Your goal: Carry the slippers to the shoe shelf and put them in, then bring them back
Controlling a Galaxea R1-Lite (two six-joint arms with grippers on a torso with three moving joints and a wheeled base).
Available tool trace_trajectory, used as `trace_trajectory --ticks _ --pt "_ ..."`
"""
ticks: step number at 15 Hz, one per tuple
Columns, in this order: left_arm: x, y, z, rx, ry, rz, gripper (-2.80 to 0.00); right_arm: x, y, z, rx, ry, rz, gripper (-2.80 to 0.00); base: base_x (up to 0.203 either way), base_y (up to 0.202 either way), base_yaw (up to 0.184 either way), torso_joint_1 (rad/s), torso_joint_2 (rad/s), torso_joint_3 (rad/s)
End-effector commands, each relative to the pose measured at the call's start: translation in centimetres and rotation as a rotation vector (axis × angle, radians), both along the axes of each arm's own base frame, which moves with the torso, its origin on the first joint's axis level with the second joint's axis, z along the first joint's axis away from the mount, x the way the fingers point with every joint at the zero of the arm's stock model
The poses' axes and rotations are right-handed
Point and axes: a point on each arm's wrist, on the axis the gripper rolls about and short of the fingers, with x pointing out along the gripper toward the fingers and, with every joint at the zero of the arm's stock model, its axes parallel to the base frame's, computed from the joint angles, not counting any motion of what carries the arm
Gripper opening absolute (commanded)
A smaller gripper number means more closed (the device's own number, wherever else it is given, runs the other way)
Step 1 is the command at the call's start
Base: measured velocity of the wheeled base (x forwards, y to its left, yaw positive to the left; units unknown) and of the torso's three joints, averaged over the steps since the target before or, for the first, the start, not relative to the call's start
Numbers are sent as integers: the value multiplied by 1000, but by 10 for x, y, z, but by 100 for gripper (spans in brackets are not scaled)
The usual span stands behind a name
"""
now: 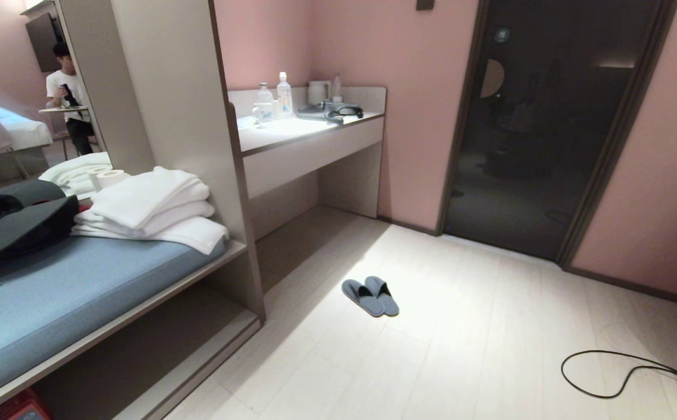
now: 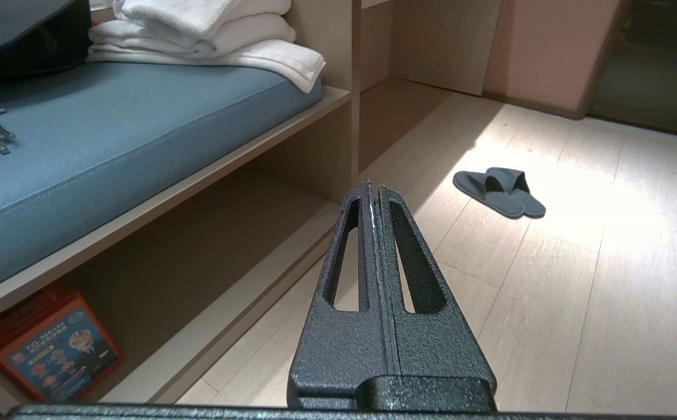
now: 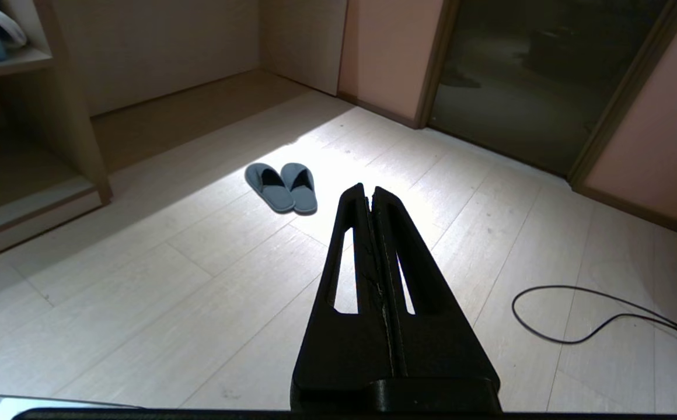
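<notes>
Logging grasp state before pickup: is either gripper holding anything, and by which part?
Nothing. Left gripper and right gripper are shut and empty; slippers lie on the floor.

We count two slippers on the floor, one cable, two bottles on the table, one towel stack, one paper roll and one person out back.

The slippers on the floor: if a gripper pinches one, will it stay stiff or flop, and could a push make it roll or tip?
The slippers look thin and flat-soled with soft fabric uppers, so a pinched one would probably sag rather than hold its shape. They seem light for their size. Lying flat, side by side on the smooth floor, they would likely slide rather than roll or tip.
</notes>
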Motion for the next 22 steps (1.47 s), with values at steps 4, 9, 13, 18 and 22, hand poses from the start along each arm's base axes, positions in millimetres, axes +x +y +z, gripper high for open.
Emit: trace_trajectory --ticks 4,9,13,18,22 --pt "0 0 0 0 0 0 -280 0 0 0 16 1 1 -280 0 0 0 0 0 0" --pt "0 0 0 0 0 0 -280 0 0 0 13 1 3 -280 0 0 0 0 0 0" --pt "0 0 0 0 0 0 -280 0 0 0 8 1 1 -280 0 0 0 0 0 0" --pt "0 0 0 0 0 0 -280 0 0 0 7 1 3 -280 0 0 0 0 0 0" --pt "0 0 0 0 0 0 -280 0 0 0 7 1 1 -280 0 0 0 0 0 0"
